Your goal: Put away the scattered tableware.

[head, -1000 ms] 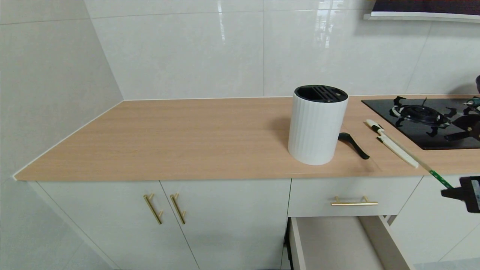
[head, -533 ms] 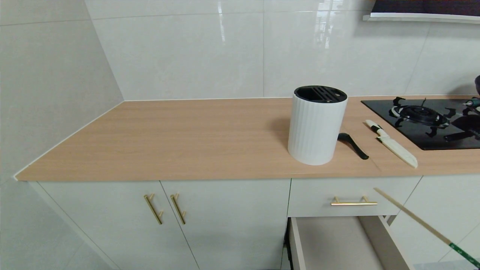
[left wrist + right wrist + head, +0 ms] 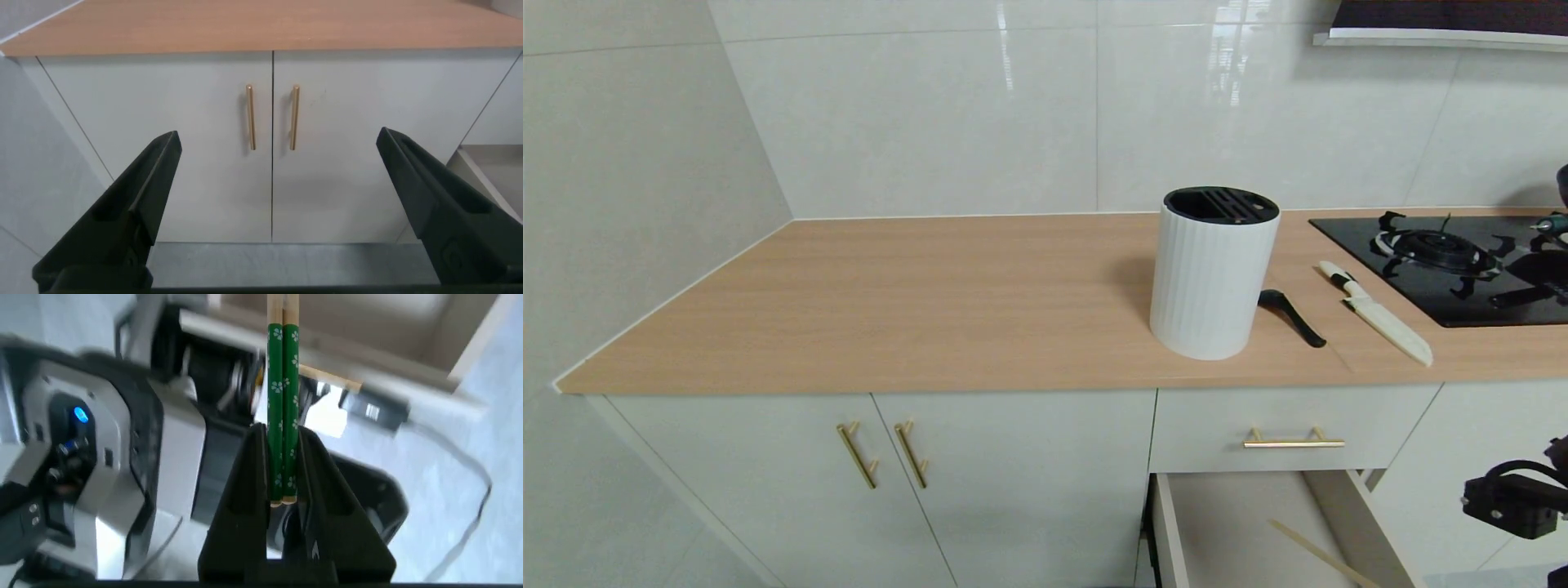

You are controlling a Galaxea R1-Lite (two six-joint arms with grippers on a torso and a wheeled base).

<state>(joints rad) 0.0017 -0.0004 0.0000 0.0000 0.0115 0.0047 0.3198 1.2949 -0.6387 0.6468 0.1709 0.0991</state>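
Note:
My right gripper is shut on a pair of chopsticks with green patterned ends. In the head view the pale far end of the chopsticks slants down inside the open drawer under the counter, and the right arm hangs low at the right edge. On the counter, a black spoon and a white knife lie to the right of a white ribbed utensil holder with a black slotted top. My left gripper is open and holds nothing, facing the cabinet doors.
A black gas stove occupies the counter's right end. The wooden counter runs left to a tiled corner. Two cabinet doors with gold handles sit below, and a shut drawer with a gold handle is above the open one.
The right arm has dropped from counter-edge height to beside the open drawer, carrying the chopsticks down; their far end now lies inside the drawer.

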